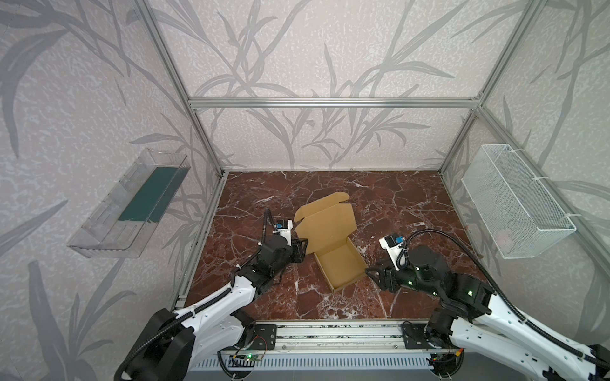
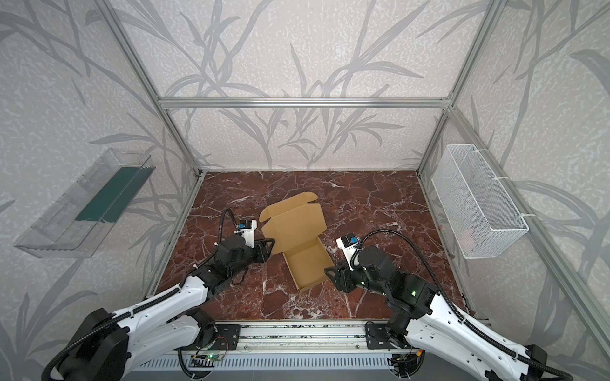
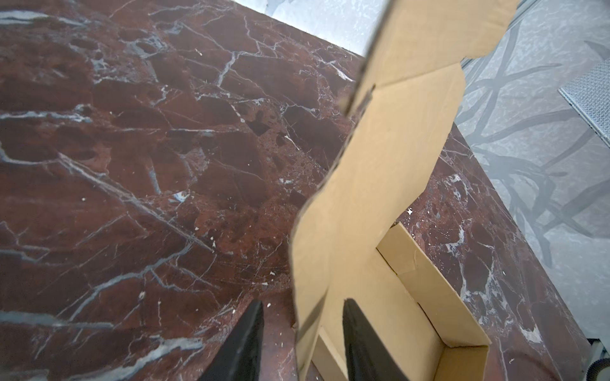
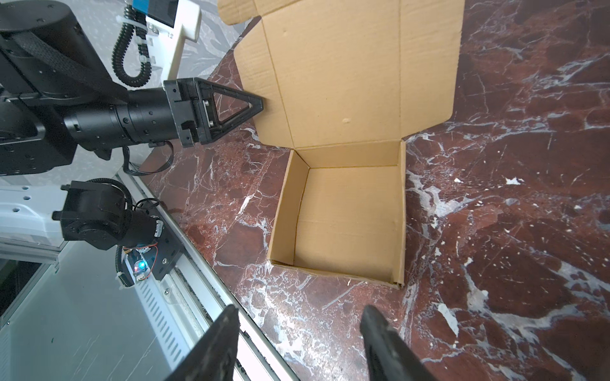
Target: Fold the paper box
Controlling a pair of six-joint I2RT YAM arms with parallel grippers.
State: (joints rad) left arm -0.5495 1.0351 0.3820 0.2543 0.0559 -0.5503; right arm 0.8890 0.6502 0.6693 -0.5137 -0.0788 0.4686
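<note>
**While the lid stands up, the left jaws straddle its side flap**

As the left wrist camera looks down its own fingers, the left gripper (image 3: 303,301) sits partly open, with the side flap (image 3: 310,260) of the lid (image 3: 396,148) running between its jaws. One finger (image 3: 363,343) lies against the flap's inner face, or very nearly. The other finger (image 3: 247,343) stands clear of the cardboard with marble showing in the gap, so no pinch here.

Over to the right gripper (image 4: 299,307): jaws spread wide, nothing between them but table (image 4: 495,231). It hovers just short of the near wall of the tray (image 4: 284,211), apart from it.

Now the paper box (image 1: 341,268) itself. It sits about the middle of the marble table, between the two arms. Its tray has all four walls up and opens to the ceiling. From the tray's far wall the lid rises steeply, inner face turned toward the robot, tuck flap (image 1: 330,202) at the very top. The long axis runs near to far, a little skewed: the tray end points toward the right arm, the lid end toward the far left.
</note>
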